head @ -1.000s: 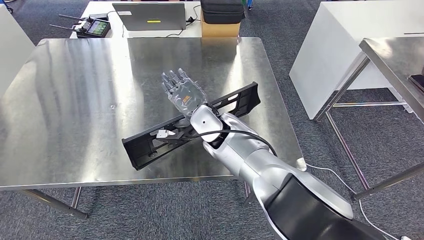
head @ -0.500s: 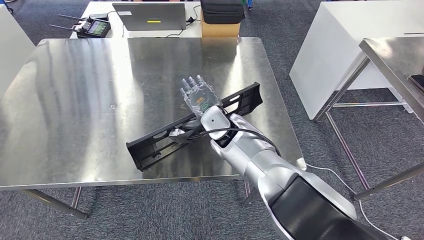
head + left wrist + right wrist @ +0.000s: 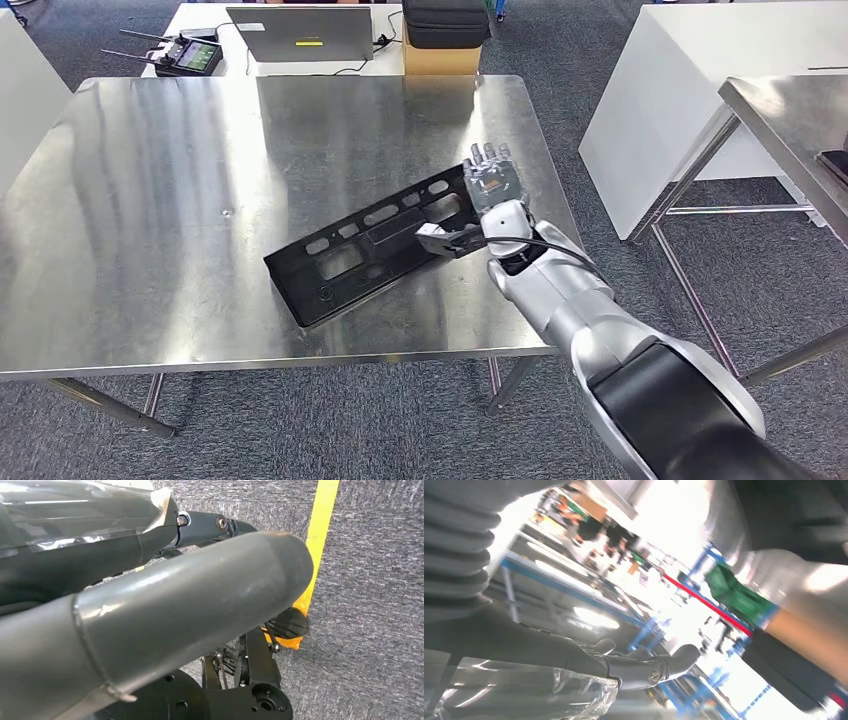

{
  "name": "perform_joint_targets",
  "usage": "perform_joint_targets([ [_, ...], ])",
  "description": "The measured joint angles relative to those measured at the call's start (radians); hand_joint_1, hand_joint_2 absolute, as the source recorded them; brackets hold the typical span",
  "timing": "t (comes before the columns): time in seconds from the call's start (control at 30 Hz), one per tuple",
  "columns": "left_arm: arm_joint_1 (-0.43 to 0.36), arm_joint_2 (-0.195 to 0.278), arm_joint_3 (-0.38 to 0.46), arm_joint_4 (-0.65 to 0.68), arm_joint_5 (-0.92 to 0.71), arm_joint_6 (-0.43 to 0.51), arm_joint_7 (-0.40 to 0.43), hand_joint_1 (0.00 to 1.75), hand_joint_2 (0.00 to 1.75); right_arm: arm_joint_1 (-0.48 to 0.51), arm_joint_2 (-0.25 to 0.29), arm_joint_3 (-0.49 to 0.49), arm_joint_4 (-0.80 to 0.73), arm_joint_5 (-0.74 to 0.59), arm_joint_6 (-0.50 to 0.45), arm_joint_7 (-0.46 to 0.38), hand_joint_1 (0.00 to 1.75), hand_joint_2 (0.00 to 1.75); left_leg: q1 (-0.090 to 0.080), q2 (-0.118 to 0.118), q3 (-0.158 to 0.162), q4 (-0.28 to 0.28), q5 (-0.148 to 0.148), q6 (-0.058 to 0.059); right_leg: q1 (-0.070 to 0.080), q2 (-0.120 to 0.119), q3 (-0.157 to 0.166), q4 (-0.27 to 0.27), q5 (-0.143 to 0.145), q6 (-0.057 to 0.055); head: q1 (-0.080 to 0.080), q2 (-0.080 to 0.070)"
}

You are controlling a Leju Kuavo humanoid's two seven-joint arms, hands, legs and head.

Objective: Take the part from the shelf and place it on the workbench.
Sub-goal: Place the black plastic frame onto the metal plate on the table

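The part (image 3: 365,248), a long black slotted bracket, lies flat on the steel workbench (image 3: 150,200), slanting from front left to back right. My right hand (image 3: 490,182) is at the part's right end with its fingers stretched out straight and nothing in them. The right wrist view shows the same hand (image 3: 574,665) with fingers extended against a blurred background. In the left wrist view my left hand (image 3: 165,605) hangs over grey carpet, thumb and fingers (image 3: 150,540) apart, holding nothing.
Behind the workbench stand a laptop (image 3: 300,32), a remote controller (image 3: 187,52) and a black bag (image 3: 445,22) on a cardboard box (image 3: 438,60). A white table (image 3: 690,90) and a second steel table (image 3: 790,120) are to the right. A yellow floor line (image 3: 320,540) crosses the carpet.
My right hand slid right along the part to its far end. The part, which stood on its edge, now lies flat with its slotted face up.
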Motion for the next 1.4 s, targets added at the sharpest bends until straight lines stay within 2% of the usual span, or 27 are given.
perform_joint_targets([
  [0.17, 0.000, 0.001, 0.000, -0.004, -0.013, 0.001, -0.005, 0.00, 0.00, 0.009, -0.072, -0.029, 0.003, 0.000, 0.017, 0.023, 0.00, 1.75, 0.000, 0.000, 0.000, 0.000, 0.000, 0.000, 0.000, 0.000, 0.000, 0.000, 0.000, 0.000, 0.000, 0.000],
  [0.3, 0.000, 0.002, 0.002, -0.007, -0.023, 0.002, -0.014, 0.00, 0.00, 0.013, -0.112, -0.030, 0.002, 0.000, -0.006, 0.031, 0.00, 1.75, 0.000, 0.001, 0.000, 0.000, 0.000, 0.000, 0.000, 0.000, 0.000, 0.000, 0.000, 0.000, 0.000, 0.000],
  [0.37, 0.000, 0.003, 0.004, -0.008, -0.030, 0.003, -0.020, 0.00, 0.00, 0.018, -0.126, -0.038, 0.000, -0.001, -0.060, 0.028, 0.00, 1.75, 0.000, 0.001, 0.000, 0.000, 0.000, 0.000, 0.000, 0.000, 0.000, 0.000, 0.000, 0.000, 0.000, 0.000],
  [0.43, 0.000, 0.004, 0.009, -0.008, -0.036, 0.003, -0.032, 0.00, 0.00, 0.032, -0.133, -0.068, -0.022, -0.013, -0.170, 0.011, 0.00, 1.75, 0.000, 0.001, 0.000, 0.000, 0.000, 0.000, 0.002, 0.000, 0.004, 0.000, 0.000, 0.000, 0.000, 0.000],
  [0.5, -0.001, 0.004, 0.019, -0.009, -0.036, 0.001, -0.056, 0.00, 0.00, 0.073, -0.129, -0.133, -0.098, -0.054, -0.314, -0.057, 0.00, 1.75, 0.000, 0.001, 0.001, 0.000, 0.000, 0.000, 0.005, 0.000, 0.010, 0.001, 0.000, 0.000, 0.000, 0.000],
  [0.57, -0.001, 0.004, 0.036, -0.009, -0.031, 0.002, -0.083, 0.00, 0.00, 0.152, -0.110, -0.232, -0.250, -0.153, -0.424, -0.187, 0.00, 1.75, 0.001, 0.001, 0.001, 0.000, 0.000, 0.000, 0.006, 0.000, 0.011, 0.001, 0.000, 0.000, 0.000, 0.000],
  [0.7, -0.003, 0.000, 0.068, -0.010, -0.023, 0.016, -0.109, 0.00, 0.00, 0.361, -0.047, -0.377, -0.621, -0.443, -0.499, -0.421, 0.00, 1.75, 0.003, -0.007, 0.004, 0.000, -0.002, -0.001, 0.004, -0.007, 0.007, 0.000, -0.007, 0.002, -0.001, 0.000],
  [0.77, -0.003, -0.002, 0.082, -0.010, -0.022, 0.024, -0.115, 0.00, 0.00, 0.470, -0.027, -0.399, -0.787, -0.619, -0.531, -0.521, 0.00, 1.75, 0.003, -0.011, 0.005, -0.001, -0.004, -0.001, 0.002, -0.012, 0.009, 0.000, -0.010, -0.002, 0.000, 0.000],
  [0.83, -0.002, -0.004, 0.097, -0.010, -0.021, 0.028, -0.120, 0.00, 0.00, 0.568, -0.017, -0.405, -0.915, -0.726, -0.556, -0.594, 0.00, 1.75, 0.002, -0.012, 0.005, -0.001, -0.005, -0.002, 0.002, -0.012, 0.009, 0.000, -0.011, -0.002, -0.001, 0.000],
  [0.93, -0.003, -0.004, 0.109, -0.010, -0.018, 0.030, -0.124, 0.00, 0.00, 0.672, -0.011, -0.404, -1.044, -0.778, -0.563, -0.641, 0.00, 1.75, 0.001, -0.010, 0.006, -0.001, -0.005, -0.002, 0.002, -0.012, 0.008, 0.000, -0.010, -0.001, -0.001, 0.000],
  [1.0, -0.003, -0.005, 0.119, -0.010, -0.009, 0.037, -0.126, 0.00, 0.00, 0.725, -0.010, -0.404, -1.113, -0.859, -0.540, -0.678, 0.00, 1.75, 0.002, -0.010, 0.007, -0.001, -0.005, -0.002, 0.001, -0.012, 0.009, 0.000, -0.010, -0.001, -0.001, 0.000],
  [1.17, -0.003, -0.010, 0.159, -0.010, 0.025, 0.070, -0.108, 0.00, 0.00, 0.903, -0.009, -0.371, -1.272, -1.150, -0.399, -0.802, 0.00, 1.75, 0.002, -0.010, 0.008, -0.001, -0.007, -0.004, 0.000, -0.012, 0.010, 0.000, -0.012, 0.000, -0.001, 0.000],
  [1.27, -0.003, -0.014, 0.178, -0.010, 0.031, 0.080, -0.095, 0.00, 0.00, 0.976, -0.009, -0.349, -1.315, -1.197, -0.373, -0.841, 0.00, 1.75, 0.002, -0.010, 0.008, -0.001, -0.008, -0.004, 0.000, -0.011, 0.010, 0.000, -0.012, 0.001, -0.001, 0.000],
  [1.4, -0.004, -0.018, 0.191, -0.010, 0.032, 0.081, -0.093, 0.00, 0.00, 1.009, -0.009, -0.338, -1.339, -1.207, -0.373, -0.851, 0.00, 1.75, 0.002, -0.009, 0.009, -0.001, -0.008, -0.004, 0.000, -0.011, 0.010, 0.000, -0.012, 0.001, -0.001, 0.000],
])
